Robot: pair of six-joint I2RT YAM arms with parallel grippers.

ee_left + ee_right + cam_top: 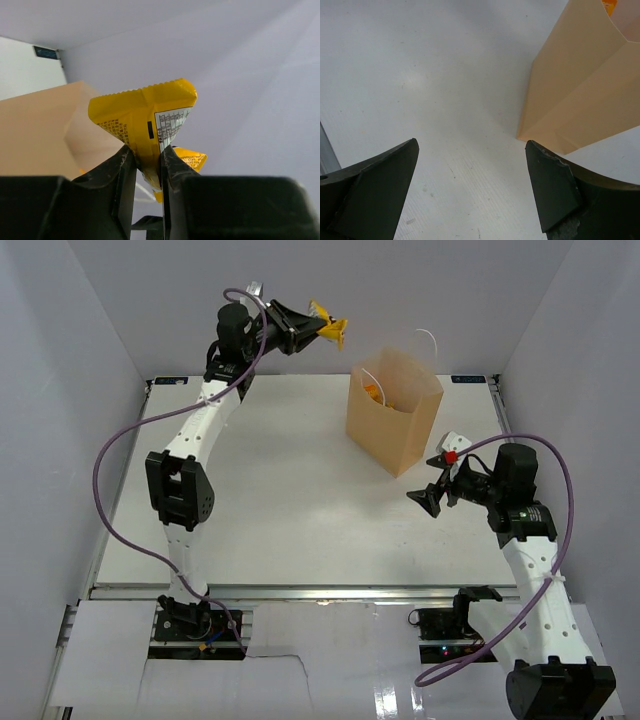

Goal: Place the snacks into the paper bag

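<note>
The top camera looks down from behind the near edge over the whole desk (300,510). The left wrist camera, above the far edge, faces the far right corner. The right wrist camera looks closely down near the right edge. All 3 share the paper bag (395,425).

The yellow packet (145,120) is glossy printed film with a serrated sealed edge. The paper bag (393,425) is smooth, matt kraft paper. The table (420,75) looks matt white and finely ribbed. The right gripper (471,150) is scuffed matt black plastic.
</note>
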